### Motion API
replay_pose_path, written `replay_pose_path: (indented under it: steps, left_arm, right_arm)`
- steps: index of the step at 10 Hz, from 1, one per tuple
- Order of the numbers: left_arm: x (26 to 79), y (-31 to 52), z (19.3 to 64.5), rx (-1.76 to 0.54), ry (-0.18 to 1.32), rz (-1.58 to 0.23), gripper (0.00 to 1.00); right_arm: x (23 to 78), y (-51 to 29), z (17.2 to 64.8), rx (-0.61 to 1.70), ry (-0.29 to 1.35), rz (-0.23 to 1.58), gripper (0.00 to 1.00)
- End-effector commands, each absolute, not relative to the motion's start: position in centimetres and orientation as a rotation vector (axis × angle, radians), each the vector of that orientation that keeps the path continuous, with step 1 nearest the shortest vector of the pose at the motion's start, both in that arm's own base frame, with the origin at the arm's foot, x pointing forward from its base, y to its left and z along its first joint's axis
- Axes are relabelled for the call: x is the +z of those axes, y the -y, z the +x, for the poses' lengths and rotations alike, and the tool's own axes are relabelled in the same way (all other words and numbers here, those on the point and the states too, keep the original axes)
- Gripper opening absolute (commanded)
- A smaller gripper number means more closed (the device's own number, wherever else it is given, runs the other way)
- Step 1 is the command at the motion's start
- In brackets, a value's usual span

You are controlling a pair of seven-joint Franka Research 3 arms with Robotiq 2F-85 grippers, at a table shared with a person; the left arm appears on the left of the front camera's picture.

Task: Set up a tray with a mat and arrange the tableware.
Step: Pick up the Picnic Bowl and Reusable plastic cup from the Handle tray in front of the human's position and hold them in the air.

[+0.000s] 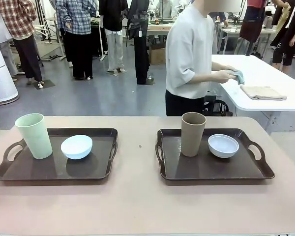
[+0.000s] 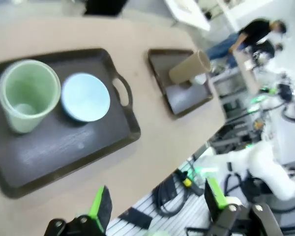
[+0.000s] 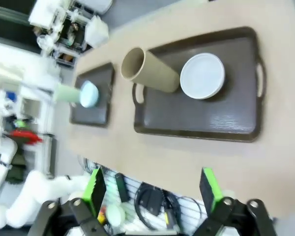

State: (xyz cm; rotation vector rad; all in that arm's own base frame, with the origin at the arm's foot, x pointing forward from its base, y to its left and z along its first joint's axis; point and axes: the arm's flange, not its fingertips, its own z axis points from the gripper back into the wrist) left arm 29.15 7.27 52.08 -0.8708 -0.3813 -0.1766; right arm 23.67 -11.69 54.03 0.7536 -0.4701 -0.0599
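Two dark brown trays sit on the beige table. The left tray (image 1: 19, 172) (image 2: 73, 147) (image 3: 91, 115) holds a pale green tumbler (image 1: 34, 136) (image 2: 28, 94) (image 3: 66, 93) and a light blue bowl (image 1: 76, 146) (image 2: 85, 97) (image 3: 90, 94). On the right tray (image 1: 206, 172) (image 2: 184, 98) (image 3: 187, 120) stand a brown tumbler (image 1: 192, 133) (image 2: 189, 68) (image 3: 150, 71) and a white bowl (image 1: 223, 145) (image 3: 202, 75). My left gripper (image 2: 157, 204) hangs open and empty over the table's near edge. Open and empty too, my right gripper (image 3: 150, 189) hovers above that edge. The person holds a cloth (image 1: 239, 76) at a far table, beside a folded beige mat (image 1: 263, 92).
The person (image 1: 191, 59) stands turned toward a white side table (image 1: 265, 73) behind the right tray. Bare tabletop (image 1: 137, 147) lies between the two trays and in front of them. Other people stand farther back.
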Motion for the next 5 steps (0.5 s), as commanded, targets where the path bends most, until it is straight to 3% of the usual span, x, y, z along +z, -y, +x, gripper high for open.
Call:
replay_pose_path:
  steps: [1,5]
  left_arm:
    - [51.9,-10.1,28.2,-0.066,0.346,-0.919,1.00]
    - [50.5,-14.7,27.0,0.097,0.235,-0.893,1.00]
  right_arm:
    - [51.8,14.2,21.1,-0.098,0.497,0.856,1.00]
    - [48.2,19.6,19.3,-0.210,0.369,0.926,1.00]
